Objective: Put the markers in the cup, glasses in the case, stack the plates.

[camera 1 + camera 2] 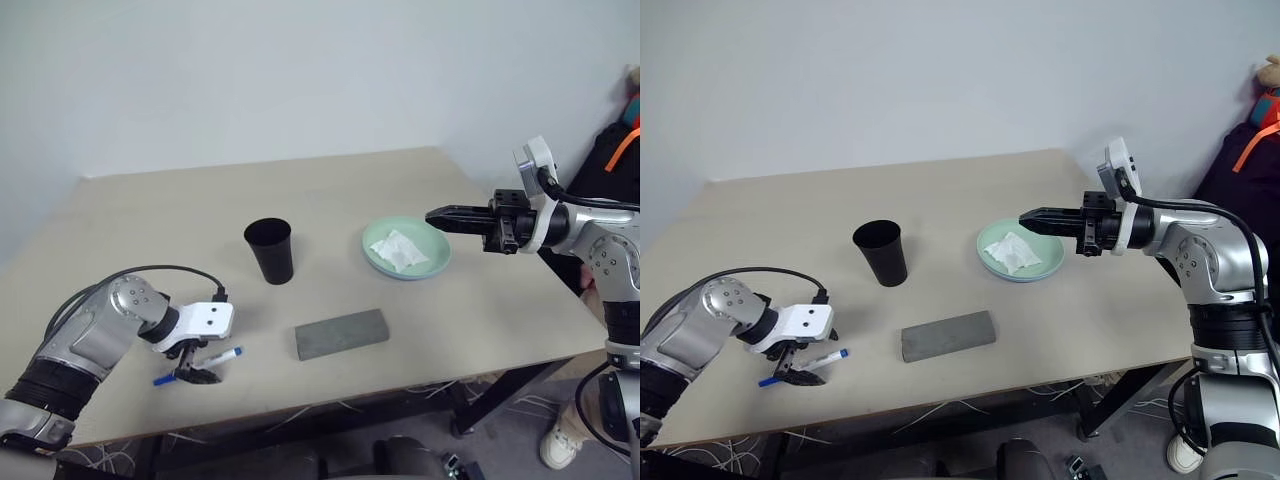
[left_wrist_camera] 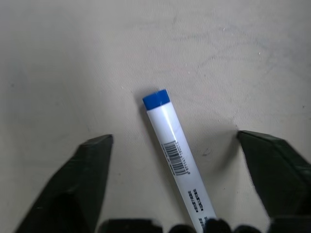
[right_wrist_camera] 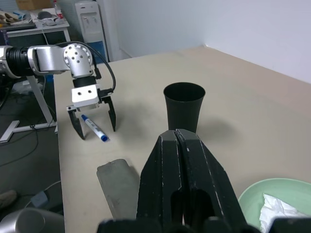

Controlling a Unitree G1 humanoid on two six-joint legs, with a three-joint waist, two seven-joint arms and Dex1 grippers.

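1. The left tool [image 1: 197, 372] points steeply down at the near left part of the bench [image 1: 150, 220], its two black fingers [image 2: 82, 174] spread apart on either side of a marker [image 1: 203, 364].
2. That marker is white with a blue cap and blue print; it lies flat on the bench between the fingers. In the left wrist view neither finger touches its barrel, and the blue plug end sticks out past the fingertips.
3. The right tool [image 1: 436, 214] is held level above the bench, pointing toward the robot's left, its fingers pressed together with nothing between them.
4. Its tip hangs over the far right edge of the pale mint green plate [image 1: 380, 255], which sits right of centre on the bench and carries a crumpled white tissue [image 1: 399, 249].
5. The black cup [image 1: 270, 250] stands upright near the middle of the bench, left of the plate and well apart from the marker.
6. The grey case [image 1: 341, 333] lies flat and closed nearer the front edge, between the marker and the plate, touching neither.
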